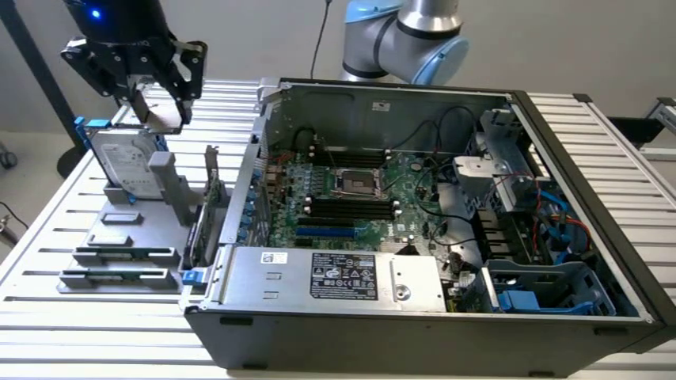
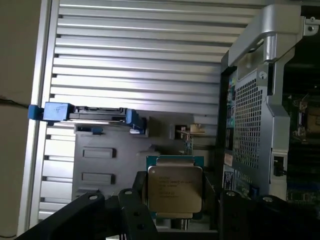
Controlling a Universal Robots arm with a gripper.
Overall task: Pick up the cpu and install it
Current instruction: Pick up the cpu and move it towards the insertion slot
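The cpu [image 2: 175, 192], a square chip with a silvery printed top and thin green rim, sits between my dark fingers [image 2: 132, 202]. My gripper [image 2: 176, 200] is shut on it. In the exterior view my gripper [image 1: 158, 107] hangs high at the left, above the hard drive, with the cpu [image 1: 161, 117] showing as a pale flat piece between the fingers. The empty cpu socket [image 1: 357, 184] lies in the middle of the motherboard inside the open computer case [image 1: 423, 317], well off to the exterior view's right of my gripper.
Under my gripper a silver hard drive [image 1: 127, 162] with blue bracket stands on a grey parts holder [image 1: 132, 233]. Memory sticks [image 1: 119, 256] lie in the holder's front slots. The case's metal side wall [image 2: 255, 115] rises between holder and motherboard. Cables and a drive cage [image 1: 507, 166] crowd the case's right side.
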